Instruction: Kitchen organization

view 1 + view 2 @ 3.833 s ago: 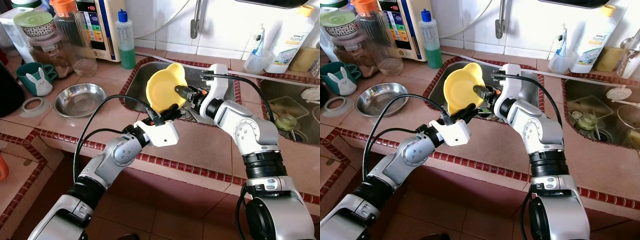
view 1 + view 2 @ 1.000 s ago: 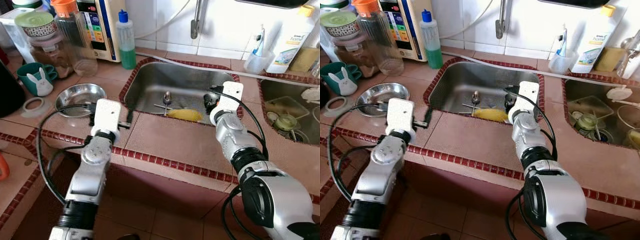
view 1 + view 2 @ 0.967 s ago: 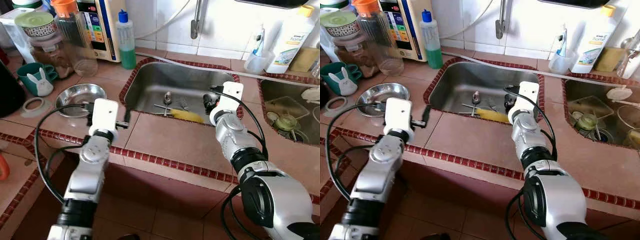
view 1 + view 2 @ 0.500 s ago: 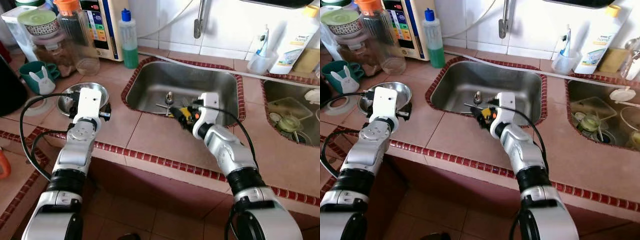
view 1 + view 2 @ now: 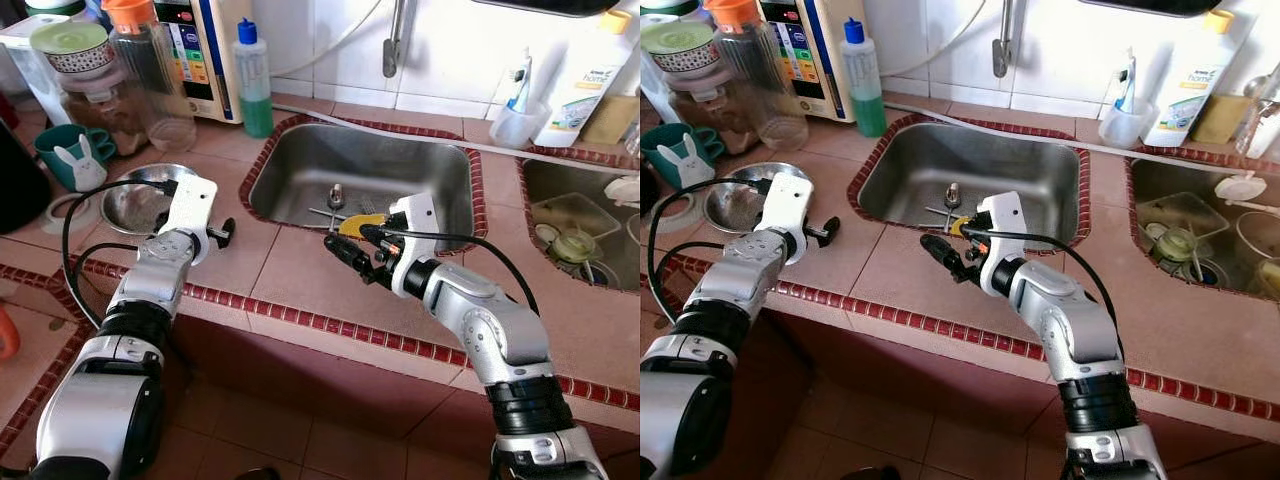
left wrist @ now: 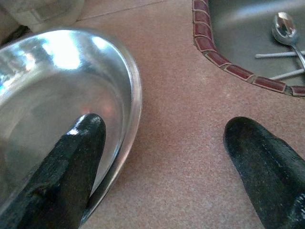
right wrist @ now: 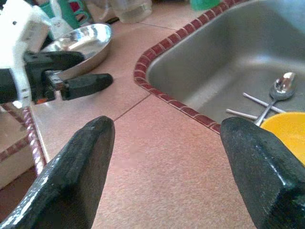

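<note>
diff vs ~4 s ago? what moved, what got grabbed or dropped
The yellow bowl was held up over the sink between both grippers; it has been let go and now lies in the basin beside the spoon. The left gripper swung left to the steel bowl, open, one finger over its rim. The right gripper came out over the counter, open and empty. Steel bowl, bottles and jars stayed put.

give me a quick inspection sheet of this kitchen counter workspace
surface: terracotta tiled counter, red trim.
job's things: shallow steel bowl on the counter; yellow plastic bowl, steel spoon in the steel sink.
clutter: green-liquid bottle, teal rabbit mug, clear jars, white detergent bottle.
grippers: left gripper open, one finger over the steel bowl's rim; right gripper open above the counter.
cables: black wrist cables.
surroundings: white tiled wall, second sink.
</note>
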Robot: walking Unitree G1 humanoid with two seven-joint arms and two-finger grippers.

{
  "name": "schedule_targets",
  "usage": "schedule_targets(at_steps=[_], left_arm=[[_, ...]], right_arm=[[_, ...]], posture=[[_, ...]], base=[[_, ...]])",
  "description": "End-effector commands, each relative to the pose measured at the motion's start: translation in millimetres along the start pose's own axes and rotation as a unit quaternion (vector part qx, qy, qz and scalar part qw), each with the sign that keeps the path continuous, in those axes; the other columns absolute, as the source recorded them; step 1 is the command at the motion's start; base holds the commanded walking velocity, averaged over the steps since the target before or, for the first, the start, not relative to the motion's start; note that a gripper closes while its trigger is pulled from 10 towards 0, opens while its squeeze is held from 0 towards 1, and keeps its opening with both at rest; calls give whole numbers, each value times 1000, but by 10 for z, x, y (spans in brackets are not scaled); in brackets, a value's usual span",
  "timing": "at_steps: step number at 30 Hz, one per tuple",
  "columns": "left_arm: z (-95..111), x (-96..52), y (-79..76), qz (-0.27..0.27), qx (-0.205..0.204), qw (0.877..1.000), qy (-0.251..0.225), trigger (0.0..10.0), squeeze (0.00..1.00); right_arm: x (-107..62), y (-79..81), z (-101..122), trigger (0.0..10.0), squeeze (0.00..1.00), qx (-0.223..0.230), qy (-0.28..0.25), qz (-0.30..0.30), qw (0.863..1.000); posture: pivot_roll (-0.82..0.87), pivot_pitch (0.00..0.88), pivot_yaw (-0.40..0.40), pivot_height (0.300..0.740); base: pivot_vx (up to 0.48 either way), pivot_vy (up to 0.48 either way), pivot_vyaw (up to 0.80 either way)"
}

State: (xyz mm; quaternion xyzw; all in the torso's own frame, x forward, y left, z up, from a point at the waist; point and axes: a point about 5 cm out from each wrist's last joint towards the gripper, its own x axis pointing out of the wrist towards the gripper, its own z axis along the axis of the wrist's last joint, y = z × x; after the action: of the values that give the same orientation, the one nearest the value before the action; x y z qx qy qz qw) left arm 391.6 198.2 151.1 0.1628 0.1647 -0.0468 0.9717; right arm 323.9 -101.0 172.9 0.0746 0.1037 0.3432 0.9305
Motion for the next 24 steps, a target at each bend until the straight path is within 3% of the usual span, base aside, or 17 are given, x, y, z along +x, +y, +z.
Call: schedule_targets(at_steps=[1,2,3,4,6,7,8,24], left_arm=[[-135,7,-27,-17,5,999,33,10000,0],[-137,8,-15,-21,11,999,34,8941,0],[-139,7,-6,-21,14,999,34,4902,0],[-140,7,0,-21,16,999,34,4902,0],[-147,4,15,-23,14,999,35,1020,0],[-149,4,17,-24,15,999,35,1020,0],[-154,3,19,-26,13,999,34,0,0],[-161,10,-2,-31,8,999,19,0,0]], right_arm=[[-24,30,16,10000,0,0,0,3,1000],[-28,33,18,10000,0,1,2,1,1000],[-29,35,19,10000,0,1,2,1,1000],[-30,37,20,10000,0,1,2,0,1000],[-28,33,31,10000,0,0,3,-1,1000],[-30,33,34,10000,0,1,4,-1,1000],[-29,29,38,10000,0,0,4,-3,1000],[-16,5,81,10000,0,0,6,-11,1000]], posture=[[13,115,44,740],[14,115,44,740],[14,115,44,740],[14,115,44,740],[16,113,41,740],[16,113,41,740],[17,111,39,740],[16,104,32,740]], base=[[0,0,0],[0,0,0],[0,0,0],[0,0,0],[0,0,0],[0,0,0],[0,0,0],[0,0,0]])
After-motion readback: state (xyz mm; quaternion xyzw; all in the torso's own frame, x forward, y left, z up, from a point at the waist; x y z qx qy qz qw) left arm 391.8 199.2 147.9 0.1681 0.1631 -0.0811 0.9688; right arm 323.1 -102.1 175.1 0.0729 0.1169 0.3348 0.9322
